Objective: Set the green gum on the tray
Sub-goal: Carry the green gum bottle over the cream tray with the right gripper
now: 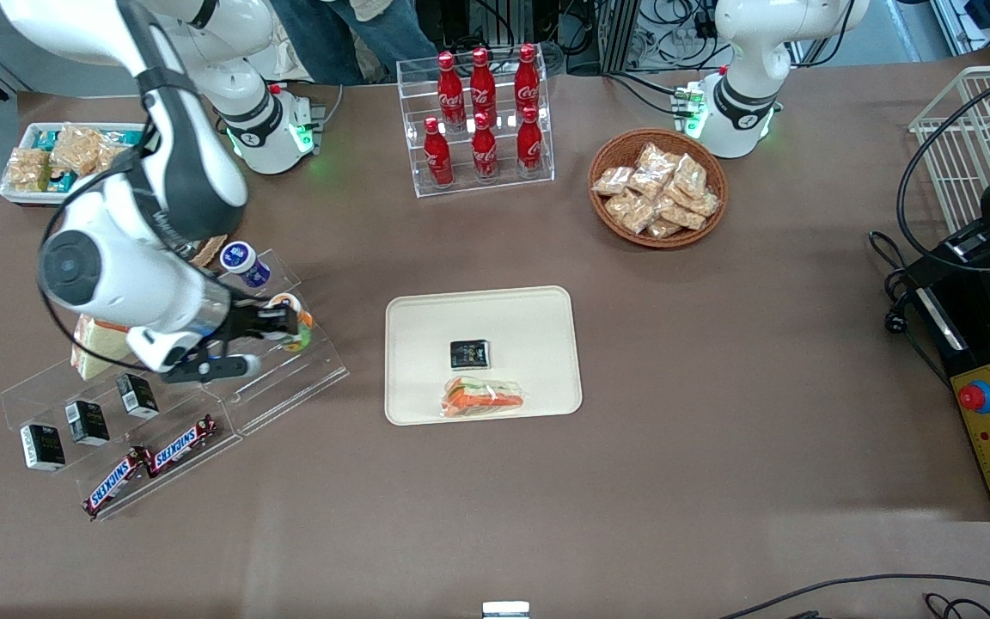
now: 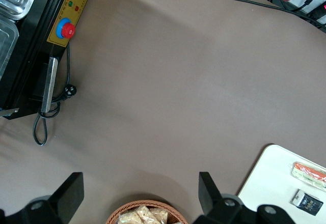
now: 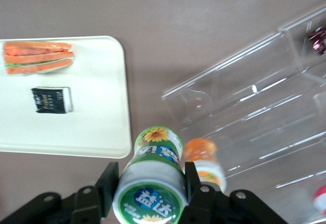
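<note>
Brown tabletop fills the front view, with the cream tray (image 1: 546, 309) at centre frame. At left centre, the gripper (image 1: 276, 331) clamps the green gum (image 3: 153, 180) above the clear display stand (image 1: 289, 378), beside an orange bottle (image 3: 204, 160).

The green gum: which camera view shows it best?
The right wrist view: the green gum is at its bottom centre, held between the hand's fingers, beside an orange bottle. The front view shows only a sliver of it at the hand; the left wrist view does not show it.
</note>
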Action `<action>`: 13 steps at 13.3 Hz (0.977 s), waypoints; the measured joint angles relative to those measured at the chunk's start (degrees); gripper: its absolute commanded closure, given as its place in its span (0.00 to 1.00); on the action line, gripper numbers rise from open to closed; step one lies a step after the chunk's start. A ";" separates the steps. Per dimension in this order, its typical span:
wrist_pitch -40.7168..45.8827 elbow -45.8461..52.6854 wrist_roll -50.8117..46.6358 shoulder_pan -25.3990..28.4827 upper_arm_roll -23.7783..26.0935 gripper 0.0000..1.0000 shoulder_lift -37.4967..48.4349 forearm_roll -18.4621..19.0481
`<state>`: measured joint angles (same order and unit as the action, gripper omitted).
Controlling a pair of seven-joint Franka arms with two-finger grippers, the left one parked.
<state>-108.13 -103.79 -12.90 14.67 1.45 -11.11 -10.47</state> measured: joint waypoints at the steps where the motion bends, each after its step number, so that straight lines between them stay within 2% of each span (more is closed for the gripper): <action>1: -0.02 0.10 -3.99 2.56 0.04 0.49 -0.28 -0.02; 7: -7.40 0.73 -14.99 13.10 -0.01 0.49 -7.71 -1.57; 13: -13.33 1.03 -15.59 14.04 -0.69 0.46 -14.43 -1.57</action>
<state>-121.46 -102.76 -28.49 28.70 0.76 -25.54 -12.04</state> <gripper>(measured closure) 0.423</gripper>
